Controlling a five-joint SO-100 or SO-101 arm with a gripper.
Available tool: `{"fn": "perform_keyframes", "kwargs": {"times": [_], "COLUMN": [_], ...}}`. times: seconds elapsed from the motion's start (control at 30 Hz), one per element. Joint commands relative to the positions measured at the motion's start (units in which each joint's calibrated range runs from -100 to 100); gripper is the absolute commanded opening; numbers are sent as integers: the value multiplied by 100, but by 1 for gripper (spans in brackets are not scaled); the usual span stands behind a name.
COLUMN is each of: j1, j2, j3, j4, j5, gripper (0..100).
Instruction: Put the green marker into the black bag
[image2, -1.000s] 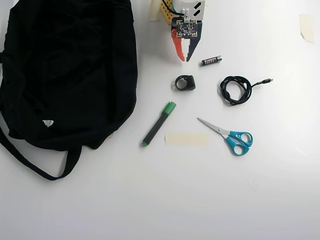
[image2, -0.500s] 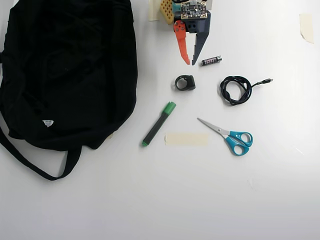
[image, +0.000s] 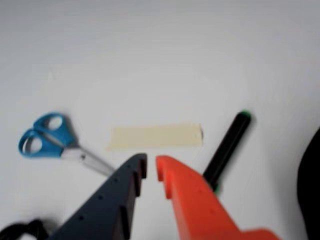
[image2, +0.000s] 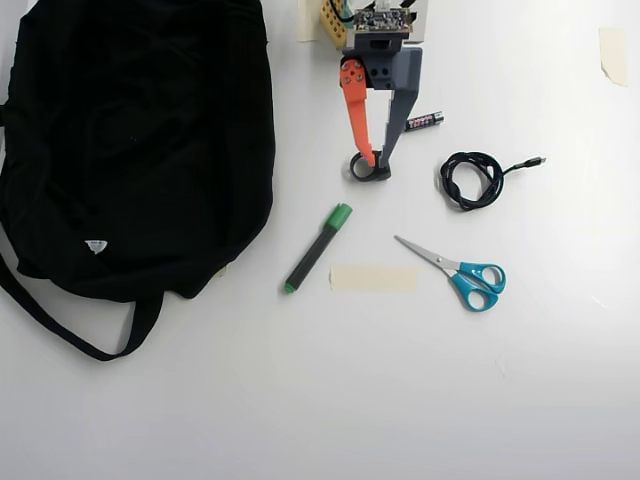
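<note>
The green marker (image2: 318, 248) lies slanted on the white table, green cap up-right, just right of the black bag (image2: 140, 140), which fills the top left of the overhead view. My gripper (image2: 375, 163) reaches down from the top with its orange and dark fingers drawn together to a thin slit and nothing between them. Its tips hover over a small black ring-shaped thing (image2: 356, 168), well above the marker's cap. In the wrist view the gripper (image: 150, 167) points at the table, the marker (image: 227, 147) runs up to the right of the orange finger, and the bag (image: 311, 185) shows at the right edge.
Blue-handled scissors (image2: 465, 275) (image: 50, 140) and a beige tape strip (image2: 373, 278) (image: 156, 136) lie right of the marker. A coiled black cable (image2: 472, 180) and a small battery (image2: 425, 120) sit right of the gripper. Another tape piece (image2: 612, 55) is stuck at the top right.
The arm has stretched down the overhead view, from beside the battery to over the small black ring. The marker and bag have not moved.
</note>
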Motion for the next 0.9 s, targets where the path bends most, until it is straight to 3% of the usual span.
{"fn": "perform_keyframes", "kwargs": {"times": [0.0, 0.6, 0.87], "j1": [44, 96, 141], "j2": [288, 1267, 1799], "j3": [-667, -1080, -1862], "j4": [-115, -1734, -1795], "j5": [27, 27, 32], "gripper": [2, 2, 2]}}
